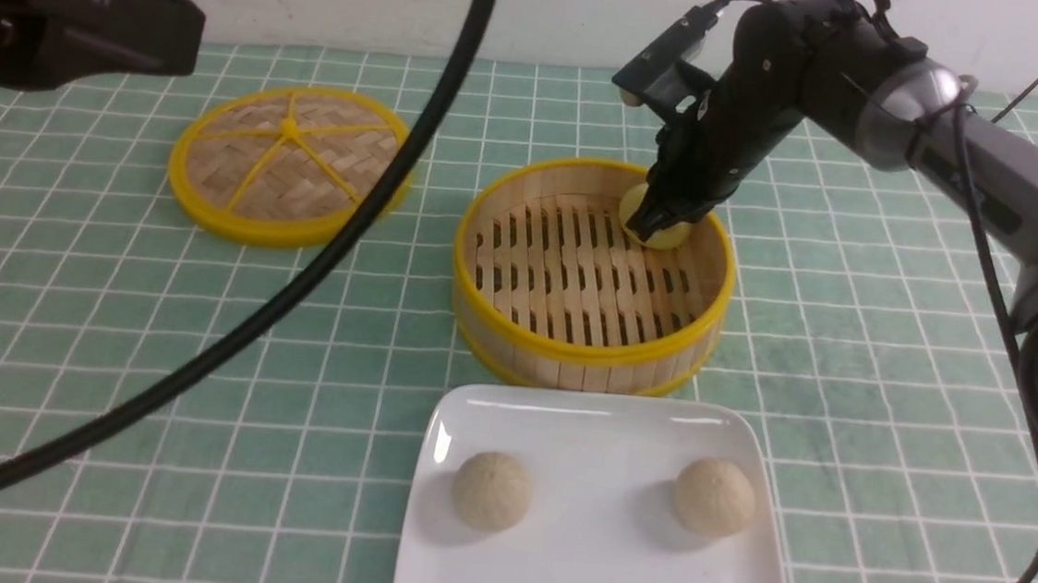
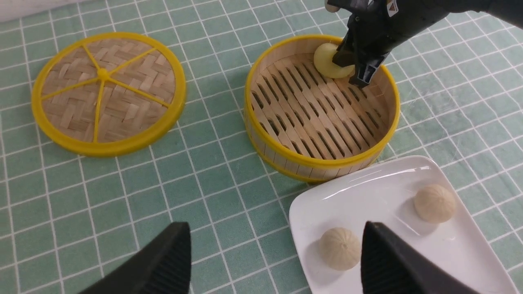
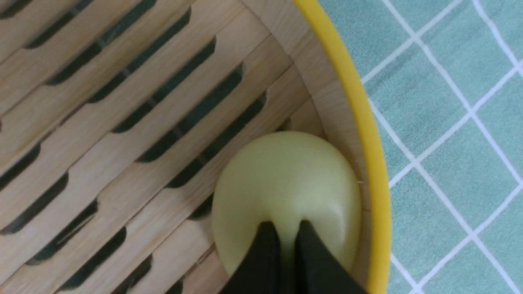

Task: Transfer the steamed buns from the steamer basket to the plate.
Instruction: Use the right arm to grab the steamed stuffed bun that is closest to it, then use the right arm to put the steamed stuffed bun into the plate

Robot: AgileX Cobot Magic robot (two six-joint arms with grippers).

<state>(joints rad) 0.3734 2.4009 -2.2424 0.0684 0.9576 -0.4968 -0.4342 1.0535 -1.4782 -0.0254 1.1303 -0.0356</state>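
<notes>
A smooth yellow steamed bun (image 1: 673,238) (image 3: 286,179) lies against the far right wall of the steamer basket (image 1: 583,354) (image 2: 318,164). My right gripper (image 1: 657,223) (image 3: 286,234) reaches down into the basket and is shut on this bun, pinching a fold of it between the fingertips. Two pale pleated buns (image 1: 491,490) (image 1: 714,498) rest on the white square plate (image 1: 601,428) in front of the basket. My left gripper (image 2: 273,245) hangs open and empty above the table, well to the left of the plate.
The flat woven lid (image 1: 288,162) with yellow spokes lies on the green checked cloth to the left of the basket. A black cable (image 1: 349,213) sweeps across the left half of the front view.
</notes>
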